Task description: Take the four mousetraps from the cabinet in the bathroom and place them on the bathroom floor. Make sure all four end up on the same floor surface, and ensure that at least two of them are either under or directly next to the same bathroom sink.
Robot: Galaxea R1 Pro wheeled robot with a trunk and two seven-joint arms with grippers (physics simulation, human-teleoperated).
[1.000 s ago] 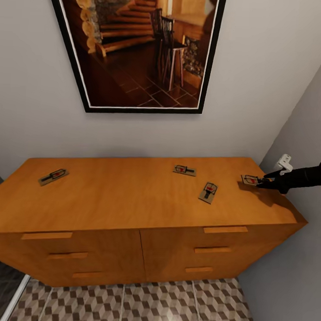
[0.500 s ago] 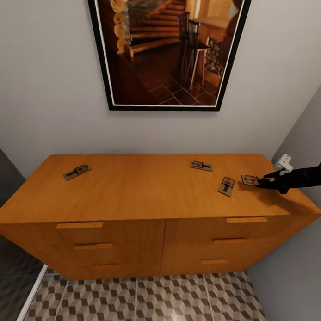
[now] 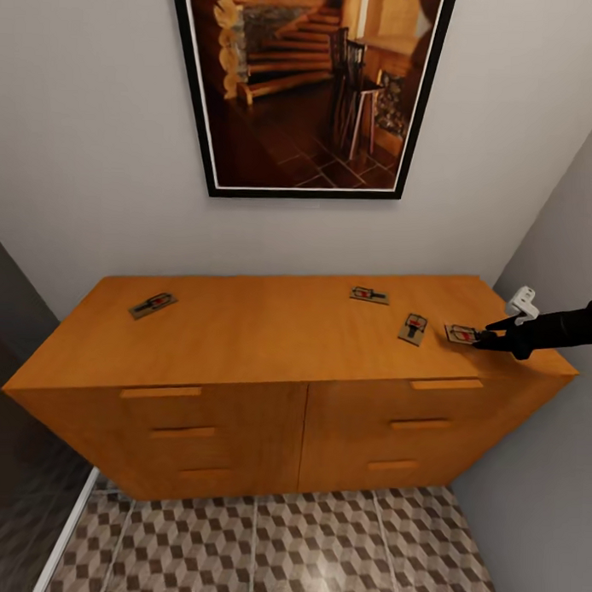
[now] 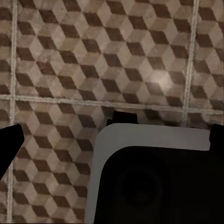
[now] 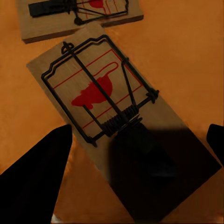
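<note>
The right gripper [image 3: 491,337] has its two black fingers [image 5: 37,182] spread wide, one on either side of a mousetrap [image 5: 116,121], with the trap held between them. In the right wrist view this trap is a flat tan wooden board with a black wire frame, a coiled spring across its middle and a red shape printed under the wire; no writing can be read on it. It is held above the top of the cabinet [image 3: 243,337], near the right end. A second trap [image 3: 413,327] lies just beside it toward the middle, a third [image 3: 369,294] sits nearer the back edge, and a fourth [image 3: 153,305] lies well apart, near the left end. The cabinet is a wide, low, orange-brown chest with closed drawers and flat wooden bar handles [image 3: 446,384]. It stands against a pale wall under a black-framed picture [image 3: 308,83] of a wooden staircase. The bathroom floor [image 3: 261,551], tiled in a brown and beige cube pattern, runs in front. The left gripper's [image 4: 112,140] dark finger tips stand far apart above those tiles, holding nothing.
</note>
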